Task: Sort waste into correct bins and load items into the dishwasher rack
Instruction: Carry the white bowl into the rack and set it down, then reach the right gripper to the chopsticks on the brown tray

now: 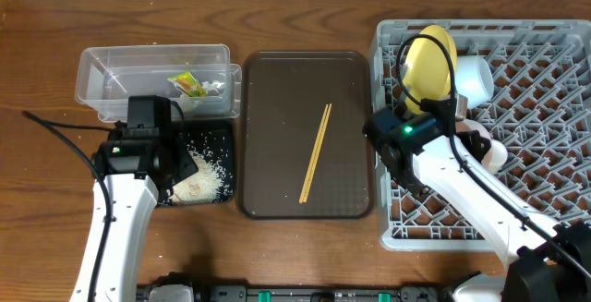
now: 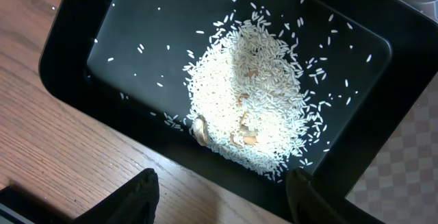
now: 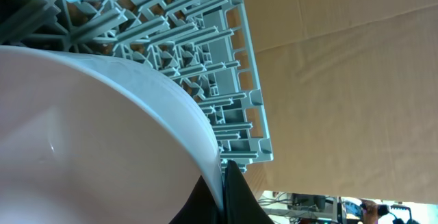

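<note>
Your right end effector [image 3: 222, 191] is clamped on the rim of the white bowl [image 3: 82, 135], 1 finger on each side of the wall. The bowl is over the dishwasher rack [image 3: 205, 66], near its middle. I can't tell if it's seated between the pegs yet.

Already in the rack: the yellow plate [image 1: 427, 62] on edge, with the light blue bowl [image 1: 473, 76] just beside it.

Your left end effector [image 2: 220, 183] is partly open and empty, pointing down over the near edge of the black tray [image 2: 75, 39]. The rice [image 2: 246, 94] is piled inside that tray. The snack wrapper [image 1: 187, 84] sits in the clear tub [image 1: 102, 71], so the waste looks sorted.

Left to do, as I judge it: set the white bowl down, then load the 2 chopsticks [image 1: 316, 154] lying on the brown tray. I can't find the green cup.

Pose: the right arm comes in from the near-right corner of the counter [image 1: 46, 25], with the forearm slanting across the rack's front. The left arm rises from the near edge, wrist bent down over the black tray.
</note>
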`<action>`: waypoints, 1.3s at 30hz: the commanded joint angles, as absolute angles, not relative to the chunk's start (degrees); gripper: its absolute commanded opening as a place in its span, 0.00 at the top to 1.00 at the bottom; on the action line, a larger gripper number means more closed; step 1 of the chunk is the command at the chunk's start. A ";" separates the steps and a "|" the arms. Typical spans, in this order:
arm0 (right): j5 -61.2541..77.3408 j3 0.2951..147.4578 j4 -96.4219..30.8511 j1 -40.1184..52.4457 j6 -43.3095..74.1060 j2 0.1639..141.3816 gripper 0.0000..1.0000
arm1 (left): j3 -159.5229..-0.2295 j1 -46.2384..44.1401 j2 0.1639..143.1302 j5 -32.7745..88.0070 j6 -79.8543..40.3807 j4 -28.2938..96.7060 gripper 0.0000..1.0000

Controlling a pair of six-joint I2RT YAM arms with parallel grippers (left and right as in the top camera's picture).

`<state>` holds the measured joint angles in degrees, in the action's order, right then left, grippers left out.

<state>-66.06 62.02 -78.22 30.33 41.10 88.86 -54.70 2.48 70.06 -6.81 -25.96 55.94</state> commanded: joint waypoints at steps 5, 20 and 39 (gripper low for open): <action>-70.98 61.01 -77.56 29.10 43.03 89.27 0.99 | -55.64 2.72 69.54 -6.46 -26.94 56.05 0.37; -70.52 60.99 -76.47 27.46 42.61 91.35 0.99 | -55.64 2.72 69.54 -6.46 -26.92 56.07 0.37; -58.70 61.01 -77.56 35.35 49.01 94.41 0.89 | -55.64 2.72 69.54 -6.46 -26.92 56.07 0.37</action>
